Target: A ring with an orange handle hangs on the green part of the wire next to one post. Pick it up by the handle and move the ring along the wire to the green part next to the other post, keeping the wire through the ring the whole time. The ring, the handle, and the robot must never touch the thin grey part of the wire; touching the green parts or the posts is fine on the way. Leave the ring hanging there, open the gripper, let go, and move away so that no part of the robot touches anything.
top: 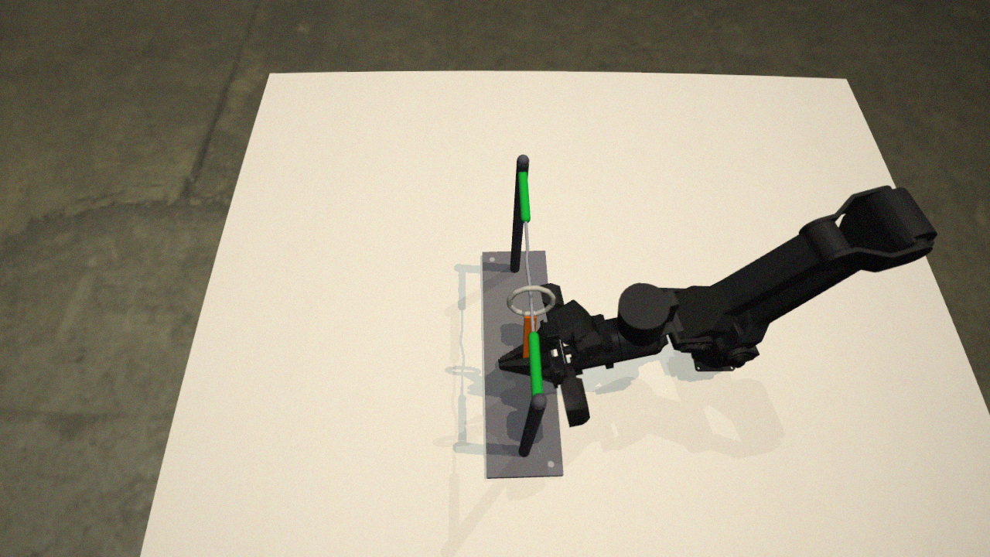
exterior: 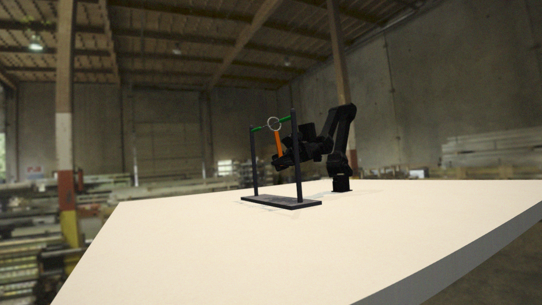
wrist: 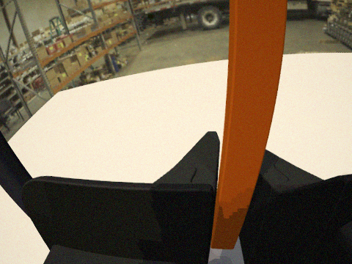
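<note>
The pale ring point(top: 509, 302) point(exterior: 268, 124) is around the thin grey wire point(top: 527, 249), short of the nearer green part point(top: 534, 367) point(exterior: 285, 119). The farther green part point(top: 524, 197) point(exterior: 256, 129) is bare. The wire passes through the ring; I cannot tell the clearance. The orange handle point(top: 527, 343) point(exterior: 278, 143) point(wrist: 253, 92) hangs below the ring, tilted, its lower end toward the nearer post in the exterior view. My gripper point(top: 501, 363) point(wrist: 219, 141) is shut on the handle's lower part, below the wire.
The nearer post point(top: 531, 429) point(exterior: 296, 163) stands close to my gripper, and a dark post shows at the left edge of the wrist view point(wrist: 15, 172). The farther post point(top: 515, 242) point(exterior: 253, 163) is at the other end of the grey base point(top: 505, 464).
</note>
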You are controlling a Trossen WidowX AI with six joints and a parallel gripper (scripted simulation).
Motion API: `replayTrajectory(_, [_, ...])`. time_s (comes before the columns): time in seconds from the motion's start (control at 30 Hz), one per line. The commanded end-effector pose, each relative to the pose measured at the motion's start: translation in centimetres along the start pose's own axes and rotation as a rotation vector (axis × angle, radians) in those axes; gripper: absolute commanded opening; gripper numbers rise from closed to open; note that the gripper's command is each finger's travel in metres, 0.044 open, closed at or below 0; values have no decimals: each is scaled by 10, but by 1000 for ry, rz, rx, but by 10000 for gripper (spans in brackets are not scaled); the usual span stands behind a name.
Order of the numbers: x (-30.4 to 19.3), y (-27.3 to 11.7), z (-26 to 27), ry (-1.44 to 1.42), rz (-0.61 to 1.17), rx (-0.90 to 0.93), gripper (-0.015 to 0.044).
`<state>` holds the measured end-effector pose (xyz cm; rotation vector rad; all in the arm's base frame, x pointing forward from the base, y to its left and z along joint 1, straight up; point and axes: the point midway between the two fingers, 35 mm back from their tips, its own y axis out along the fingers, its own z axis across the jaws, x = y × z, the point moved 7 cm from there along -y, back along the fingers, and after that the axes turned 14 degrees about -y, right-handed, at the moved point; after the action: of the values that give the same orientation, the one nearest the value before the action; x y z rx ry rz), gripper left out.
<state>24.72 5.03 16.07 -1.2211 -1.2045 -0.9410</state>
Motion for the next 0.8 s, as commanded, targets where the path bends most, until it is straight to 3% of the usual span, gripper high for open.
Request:
replayTrajectory(0.0, [2,1,0,-32,-1,-8,-150])
replayTrajectory(0.77, [3,2,8,-172,17,-20,-150])
